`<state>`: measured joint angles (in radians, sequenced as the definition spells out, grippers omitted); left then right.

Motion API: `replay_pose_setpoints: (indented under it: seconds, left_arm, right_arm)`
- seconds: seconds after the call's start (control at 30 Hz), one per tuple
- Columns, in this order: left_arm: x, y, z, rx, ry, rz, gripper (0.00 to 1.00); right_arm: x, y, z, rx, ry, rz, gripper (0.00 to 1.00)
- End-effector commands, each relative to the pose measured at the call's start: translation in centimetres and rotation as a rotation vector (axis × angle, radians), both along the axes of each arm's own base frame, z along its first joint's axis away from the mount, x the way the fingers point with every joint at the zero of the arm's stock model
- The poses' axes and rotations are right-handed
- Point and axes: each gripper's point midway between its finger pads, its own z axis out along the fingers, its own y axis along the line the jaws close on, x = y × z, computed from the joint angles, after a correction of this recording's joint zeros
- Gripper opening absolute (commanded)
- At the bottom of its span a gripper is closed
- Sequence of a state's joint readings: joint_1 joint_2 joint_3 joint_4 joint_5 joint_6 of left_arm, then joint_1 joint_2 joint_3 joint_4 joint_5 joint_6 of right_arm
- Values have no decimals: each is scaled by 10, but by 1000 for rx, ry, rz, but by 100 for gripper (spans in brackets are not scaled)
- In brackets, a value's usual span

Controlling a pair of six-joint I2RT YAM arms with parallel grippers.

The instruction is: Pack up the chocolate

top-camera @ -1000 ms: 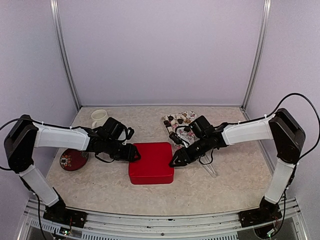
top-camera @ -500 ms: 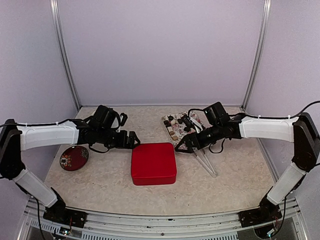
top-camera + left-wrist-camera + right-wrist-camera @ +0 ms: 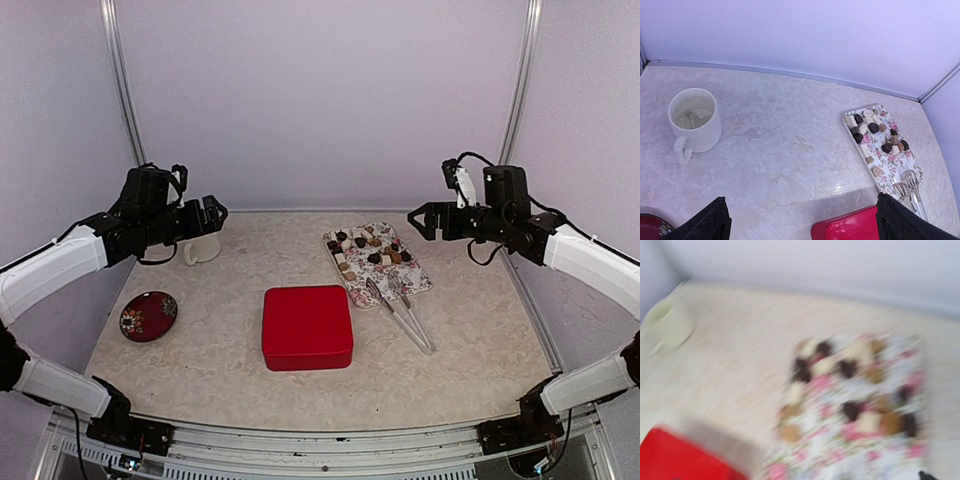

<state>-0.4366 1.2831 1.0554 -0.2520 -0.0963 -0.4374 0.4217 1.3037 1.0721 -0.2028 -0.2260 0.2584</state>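
1. Chocolate [image 3: 368,248] pieces in dark brown, tan and cream lie on the far half of a floral tray [image 3: 416,281]. The tray sits at 1 o'clock from a closed red box [image 3: 307,326] in the middle of the worktop [image 3: 200,370].
2. Metal tongs [image 3: 405,318] rest with their heads on the tray's near end, and their handles run toward 5 o'clock onto the worktop.
3. The left arm [image 3: 50,270] is raised off the worktop at 10 o'clock from the box, with its wrist over a white mug [image 3: 694,120]. The left fingers [image 3: 707,225] are spread wide and hold nothing.
4. The right arm [image 3: 590,260] is raised at 2 o'clock from the box and points toward 9 o'clock. The right fingers [image 3: 418,210] stand wide apart and are empty. The right wrist view is blurred.
5. A dark red oval dish [image 3: 148,315] lies at 9 o'clock from the box.
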Motion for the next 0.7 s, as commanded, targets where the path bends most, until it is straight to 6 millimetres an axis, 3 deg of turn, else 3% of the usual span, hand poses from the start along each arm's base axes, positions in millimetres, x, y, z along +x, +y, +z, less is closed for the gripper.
replay_pose_setpoints:
  seconds: [0.0,0.1,0.13,0.37,0.5,0.67]
  left_arm:
    - [-2,24,5,0,-30,52,99]
    - [-10,42,0,1,-61,106,99]
    - [-15,47,-10,4,-53,119,99]
    - [-36,66,-51,3,-30,193,99]
    - [-47,70,-63,-22,-37,198,99]
    - [-49,72,-66,-37,-39,210,99]
  right_arm:
    - [9,-54,-1,-21,-66,-261,100]
    - [1,-76,-15,-6,-81,-349,100]
    - [-3,-80,-19,10,-84,-353,100]
    - [-33,-88,-72,52,-43,-336,100]
    - [-45,-90,-83,69,-47,-328,100]
    - [-46,-91,-79,64,-70,-321,100]
